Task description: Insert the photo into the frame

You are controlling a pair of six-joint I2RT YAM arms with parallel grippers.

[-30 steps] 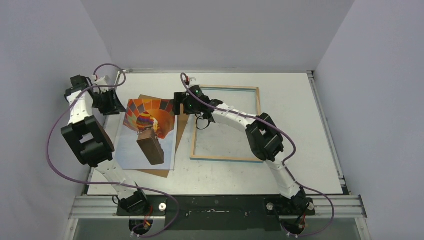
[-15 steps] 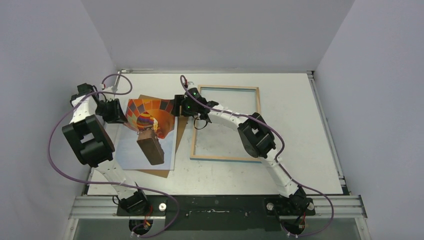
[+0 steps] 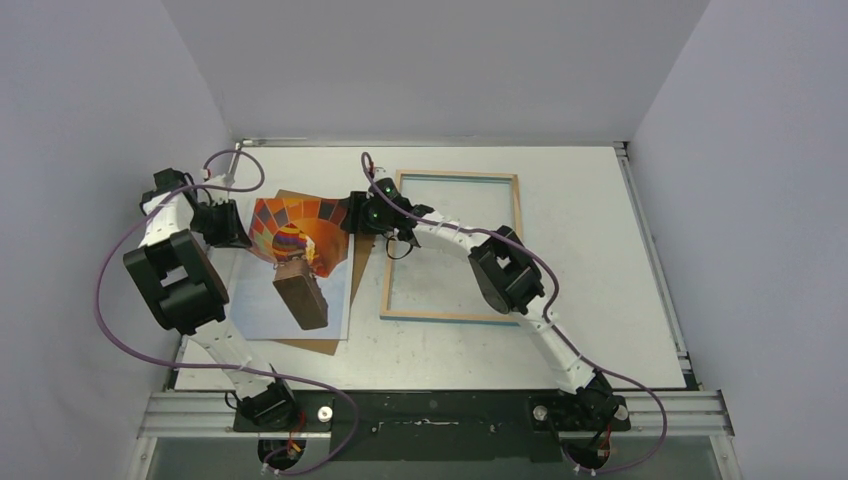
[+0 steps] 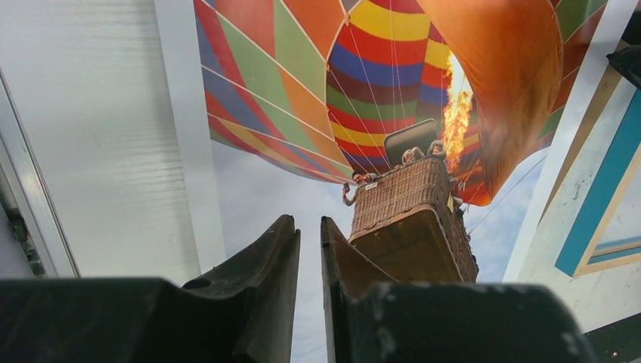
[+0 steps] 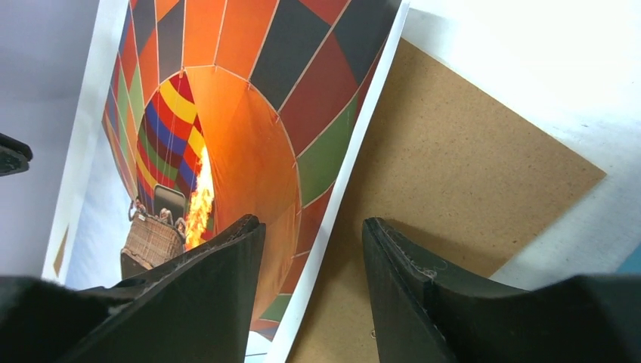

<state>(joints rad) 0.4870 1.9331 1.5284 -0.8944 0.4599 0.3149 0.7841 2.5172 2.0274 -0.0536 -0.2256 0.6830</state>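
The photo (image 3: 290, 245) of a hot-air balloon lies flat on a brown backing board (image 3: 365, 250) at the table's left. The frame (image 3: 450, 176) lies to its right with its wooden side up; a strip of blue shows in the left wrist view (image 4: 605, 189). My left gripper (image 3: 240, 230) is at the photo's upper left edge. Its fingers (image 4: 308, 219) are over the photo (image 4: 378, 76), a narrow gap apart, with nothing between them. My right gripper (image 3: 351, 217) stands open astride the photo's right edge (image 5: 311, 221), one finger over the photo (image 5: 249, 113) and one over the board (image 5: 453, 151).
Grey walls close in the white table (image 3: 590, 260) on three sides, with a metal rail (image 3: 640, 230) along its right edge. The left arm's cable loops above the table's far left. The left gripper's tip shows at the right wrist view's left edge (image 5: 11, 155).
Both grippers have narrowed their jaws. The left gripper has come down to the photo's left edge. The right gripper has shifted slightly left onto the photo's right edge.
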